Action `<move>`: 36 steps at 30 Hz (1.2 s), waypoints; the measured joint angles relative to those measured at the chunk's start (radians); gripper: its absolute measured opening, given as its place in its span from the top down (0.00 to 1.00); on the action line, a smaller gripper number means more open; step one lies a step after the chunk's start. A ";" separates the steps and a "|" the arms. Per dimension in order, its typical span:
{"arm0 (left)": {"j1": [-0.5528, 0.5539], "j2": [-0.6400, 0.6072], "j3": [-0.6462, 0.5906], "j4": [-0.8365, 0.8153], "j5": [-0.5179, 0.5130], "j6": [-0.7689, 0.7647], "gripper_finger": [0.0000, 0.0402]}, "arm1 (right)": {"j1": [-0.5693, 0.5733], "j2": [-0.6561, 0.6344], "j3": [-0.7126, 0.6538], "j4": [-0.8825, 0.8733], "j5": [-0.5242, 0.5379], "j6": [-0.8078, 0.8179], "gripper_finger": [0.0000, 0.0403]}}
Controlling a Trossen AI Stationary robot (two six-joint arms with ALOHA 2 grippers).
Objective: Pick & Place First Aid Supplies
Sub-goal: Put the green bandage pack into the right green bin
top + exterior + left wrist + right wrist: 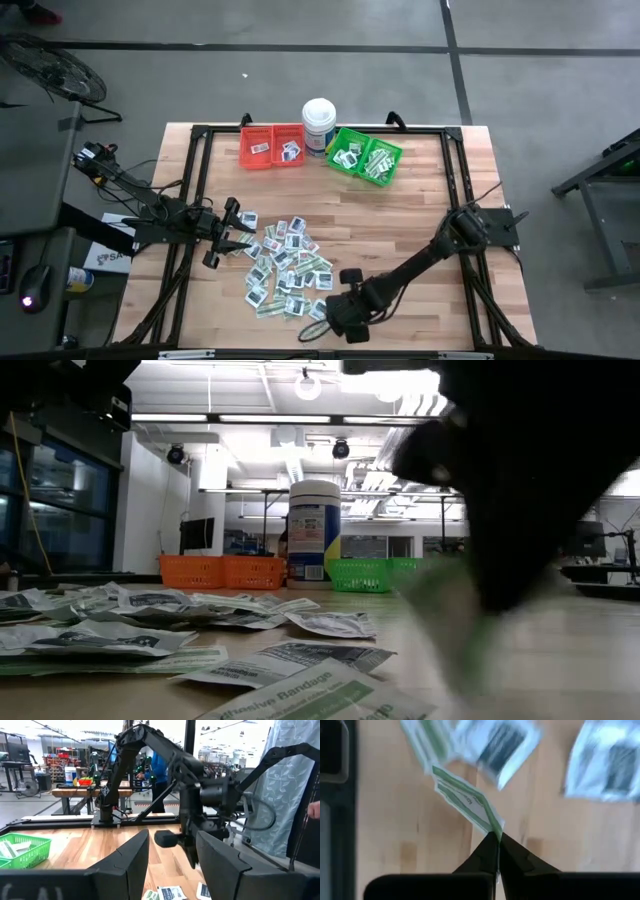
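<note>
One packet, partial print "Adhesive Bandage"

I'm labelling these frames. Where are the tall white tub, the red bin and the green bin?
Tall white round tub (319, 124): high view, on its lid.
Red plastic bin (256, 158): high view, on its bare floor.
Green plastic bin (345, 136): high view, on its rim.

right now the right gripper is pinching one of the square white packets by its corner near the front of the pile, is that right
Not quite. The right gripper is shut, but on a green-and-white strip, not a square white packet; the right wrist view shows the strip's end pinched between the fingertips. The rest holds: in the high view that gripper is at the front edge of the pile.
</note>
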State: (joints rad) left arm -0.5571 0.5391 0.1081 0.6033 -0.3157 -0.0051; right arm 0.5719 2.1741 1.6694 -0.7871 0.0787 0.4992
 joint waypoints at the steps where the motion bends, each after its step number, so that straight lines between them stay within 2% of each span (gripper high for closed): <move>1: 0.000 0.000 0.000 0.000 0.000 0.000 0.60 | -0.010 -0.001 0.021 -0.030 -0.008 -0.005 1.00; 10: 0.000 0.000 0.000 0.000 0.001 0.000 0.60 | -0.120 -0.003 0.195 -0.355 -0.039 -0.004 1.00; 16: 0.000 0.000 0.000 0.000 0.001 0.000 0.60 | -0.211 -0.050 0.232 -0.449 -0.049 -0.009 1.00; 21: 0.000 0.000 0.000 -0.002 0.001 0.001 0.60 | -0.289 -0.173 0.132 -0.446 -0.012 -0.023 1.00; 28: 0.000 0.000 0.000 -0.002 -0.002 0.002 0.60 | -0.432 -0.382 -0.121 -0.390 0.016 -0.043 1.00; 36: 0.001 0.000 0.001 0.002 -0.089 0.009 0.60 | -0.692 -0.595 -0.374 -0.315 -0.006 -0.242 1.00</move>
State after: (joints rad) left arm -0.5564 0.5388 0.1089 0.6051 -0.4049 0.0039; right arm -0.1199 1.5788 1.2951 -1.1020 0.0723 0.2571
